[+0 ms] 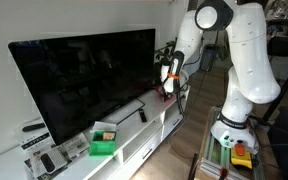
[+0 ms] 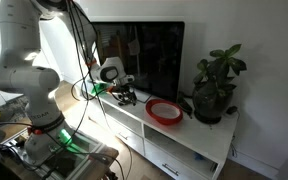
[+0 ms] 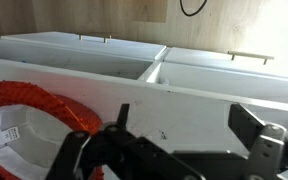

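One red hat (image 3: pixel 29 100), one plant (image 2: pixel 216 85), one hand (image 3: pixel 169 148), fingers spread wide over the bench (image 3: pixel 204 105). The hat sits just beside it, at nine o'clock.

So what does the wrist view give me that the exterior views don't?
Only the wrist view shows the white inside of the red hat with a label in it, and the jaws standing open with nothing between them. Only the exterior views show the television, the potted plant, the green box and the arm. Both show the red hat close to the jaws, on the white cabinet.
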`<action>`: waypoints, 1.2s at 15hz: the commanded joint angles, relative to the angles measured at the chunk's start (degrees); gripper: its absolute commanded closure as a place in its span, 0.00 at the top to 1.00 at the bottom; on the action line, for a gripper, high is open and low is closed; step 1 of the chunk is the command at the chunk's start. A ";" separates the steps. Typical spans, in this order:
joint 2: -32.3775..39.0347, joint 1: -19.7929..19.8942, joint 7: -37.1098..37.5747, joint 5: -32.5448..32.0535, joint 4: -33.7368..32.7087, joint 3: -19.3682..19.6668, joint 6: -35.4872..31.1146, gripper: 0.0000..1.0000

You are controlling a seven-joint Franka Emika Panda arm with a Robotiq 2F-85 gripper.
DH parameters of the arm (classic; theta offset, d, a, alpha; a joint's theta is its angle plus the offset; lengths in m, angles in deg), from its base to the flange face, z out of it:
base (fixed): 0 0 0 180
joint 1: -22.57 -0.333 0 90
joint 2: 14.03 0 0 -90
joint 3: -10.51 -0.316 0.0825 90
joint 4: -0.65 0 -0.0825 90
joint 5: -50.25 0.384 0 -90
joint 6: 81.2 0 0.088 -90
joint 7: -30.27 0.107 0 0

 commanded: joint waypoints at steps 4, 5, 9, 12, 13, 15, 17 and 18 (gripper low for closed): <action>-2.37 7.50 7.45 -0.02 -1.10 -7.69 1.48 1.00; -2.15 9.59 9.16 1.13 -2.04 -10.61 2.38 1.00; -1.16 20.34 13.69 7.80 -5.27 -24.78 3.37 1.00; 0.70 23.56 16.08 11.28 -8.47 -29.87 4.36 1.00; 1.66 23.84 16.98 11.81 -9.60 -30.33 4.19 1.00; 3.12 24.20 17.60 11.73 -11.81 -30.57 5.19 1.00; 4.84 24.07 18.18 11.28 -14.27 -30.37 6.70 1.00; 5.74 24.58 18.14 11.68 -15.54 -31.00 7.33 1.00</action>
